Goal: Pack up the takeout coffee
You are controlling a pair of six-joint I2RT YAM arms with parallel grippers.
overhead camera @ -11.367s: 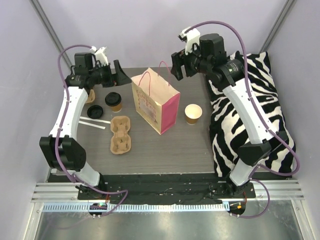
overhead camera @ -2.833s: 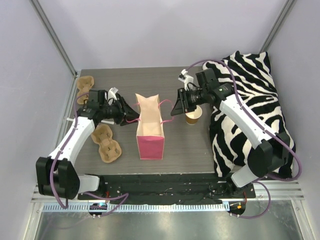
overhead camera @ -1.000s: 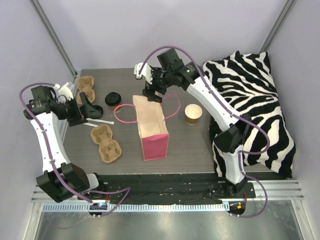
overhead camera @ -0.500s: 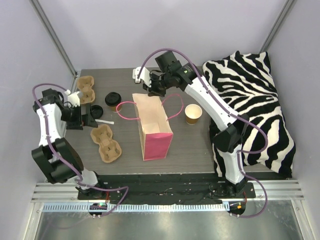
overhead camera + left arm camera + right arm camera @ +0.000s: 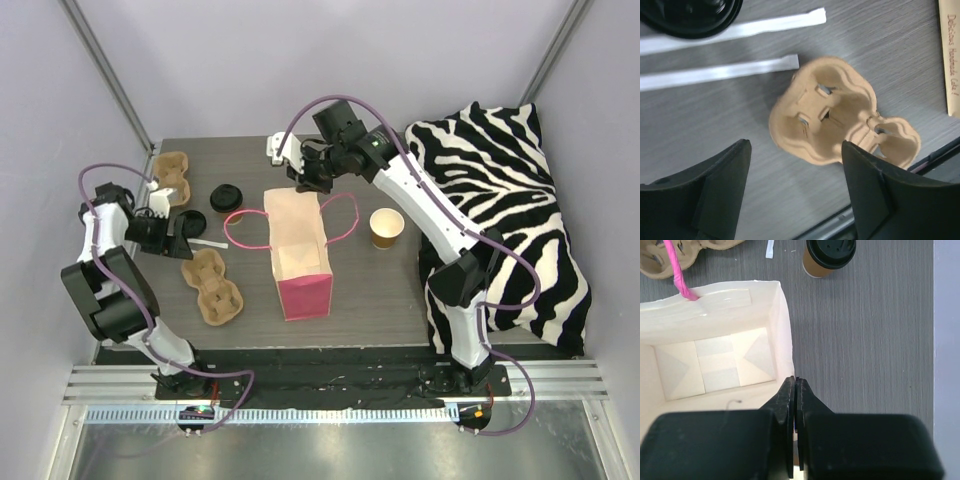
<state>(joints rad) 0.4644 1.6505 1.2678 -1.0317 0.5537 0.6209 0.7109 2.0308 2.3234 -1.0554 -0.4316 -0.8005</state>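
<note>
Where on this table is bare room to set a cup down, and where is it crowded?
Bare wood lies between the pink paper bag and the zebra-striped cushion, nearer than the open paper cup. Crowded left of the bag: pulp carriers, lidded cup, straws.

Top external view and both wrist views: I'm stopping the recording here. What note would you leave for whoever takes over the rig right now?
Left end effector: open, hovering over the near cup carrier, holding nothing.
Right end effector: shut on the far rim of the paper bag.
Bag stands open and empty mid-table. Lidded cup, loose lid and second carrier sit to its left, open cup to its right.
Done: bag stood open. Left: lid the open cup, seat both cups in a carrier, put it in the bag.
</note>
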